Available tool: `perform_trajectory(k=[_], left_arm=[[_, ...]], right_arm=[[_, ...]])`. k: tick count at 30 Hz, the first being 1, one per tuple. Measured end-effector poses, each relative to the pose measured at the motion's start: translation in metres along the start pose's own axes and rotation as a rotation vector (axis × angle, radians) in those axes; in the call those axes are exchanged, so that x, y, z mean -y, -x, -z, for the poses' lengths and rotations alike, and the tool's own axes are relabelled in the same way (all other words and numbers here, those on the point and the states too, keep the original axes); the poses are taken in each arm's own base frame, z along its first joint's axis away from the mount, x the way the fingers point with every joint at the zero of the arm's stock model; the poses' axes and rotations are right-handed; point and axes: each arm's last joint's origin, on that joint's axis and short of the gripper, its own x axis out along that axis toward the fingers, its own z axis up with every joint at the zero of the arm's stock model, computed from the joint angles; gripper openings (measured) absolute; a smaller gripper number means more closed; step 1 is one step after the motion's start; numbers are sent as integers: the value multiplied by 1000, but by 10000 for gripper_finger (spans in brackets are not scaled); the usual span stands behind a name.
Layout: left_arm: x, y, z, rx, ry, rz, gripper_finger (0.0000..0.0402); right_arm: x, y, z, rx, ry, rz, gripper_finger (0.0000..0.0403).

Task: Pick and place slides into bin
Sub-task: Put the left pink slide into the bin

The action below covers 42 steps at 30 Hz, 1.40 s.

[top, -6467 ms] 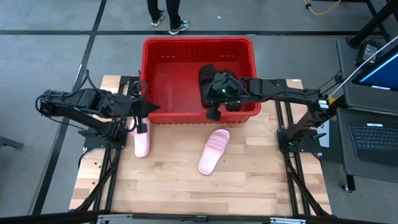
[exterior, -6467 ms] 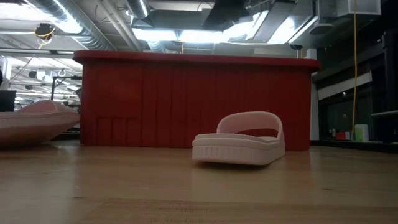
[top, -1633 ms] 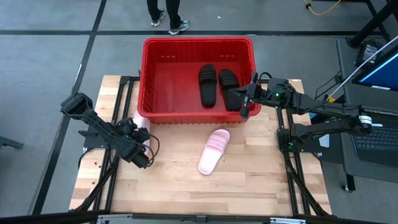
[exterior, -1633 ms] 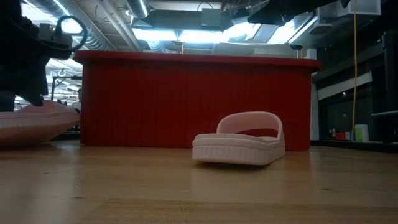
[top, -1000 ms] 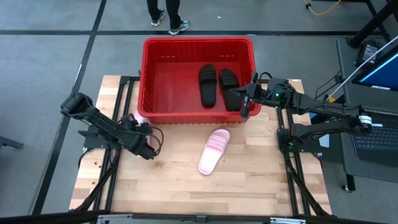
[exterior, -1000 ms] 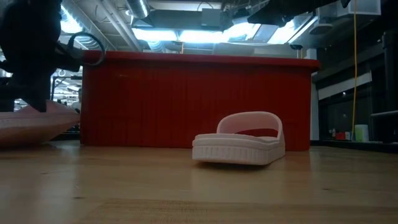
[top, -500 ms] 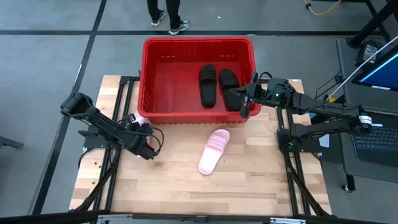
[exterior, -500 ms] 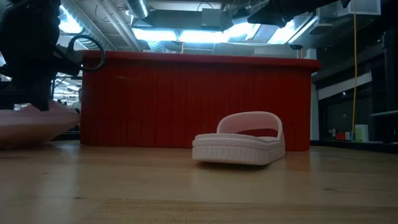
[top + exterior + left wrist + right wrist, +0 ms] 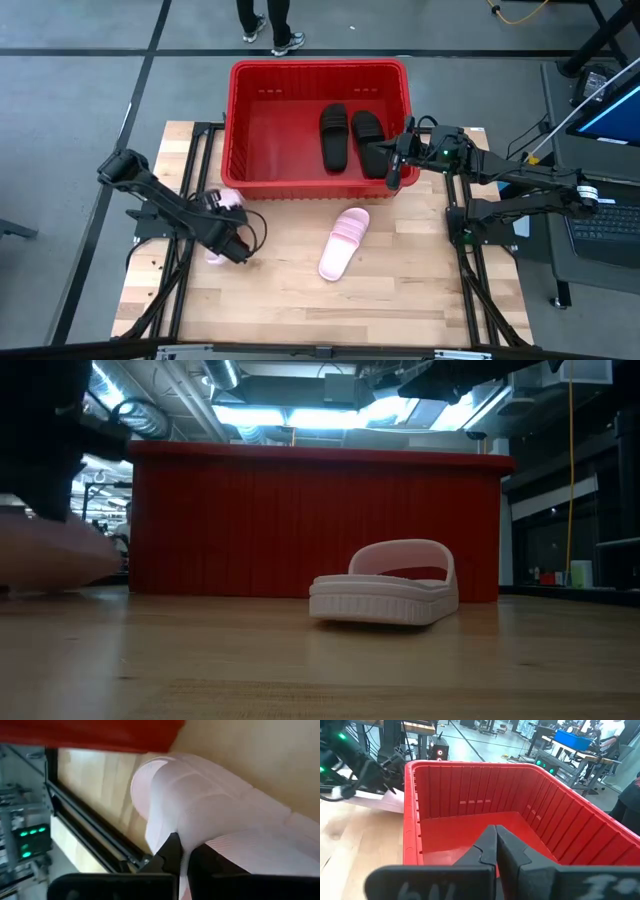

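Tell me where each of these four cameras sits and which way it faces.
High: overhead, looking down; both arms, bin.
Low: tabletop level, facing bin; left arm's dark blur.
Left wrist: left gripper shut on pink slide.
Right wrist: right gripper shut, over bin.
Shared: high and low both show the loose pink slide.

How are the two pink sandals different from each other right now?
The pink slide in the middle lies free on the table, flat on its sole, with nothing touching it. The pink slide at the left is clamped in the left gripper and mostly hidden under that arm from above. The middle one sits in front of the red bin; the left one is off its left corner. Both are pale pink with ribbed straps, and both remain outside the bin.
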Motion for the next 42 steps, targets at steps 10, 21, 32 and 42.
perform_trajectory(k=[10,21,32,42], left_arm=[[8,69,-13,21,28,303,4],[-4,126,-33,360,260,376,3],[-4,138,-65,707,277,314,3],[-14,155,-106,993,264,153,3]], right_arm=[[0,0,0,0,25,0,7],[0,0,0,0,78,0,7],[-1,0,2,-24,84,-7,7],[-1,0,4,-36,84,-10,7]])
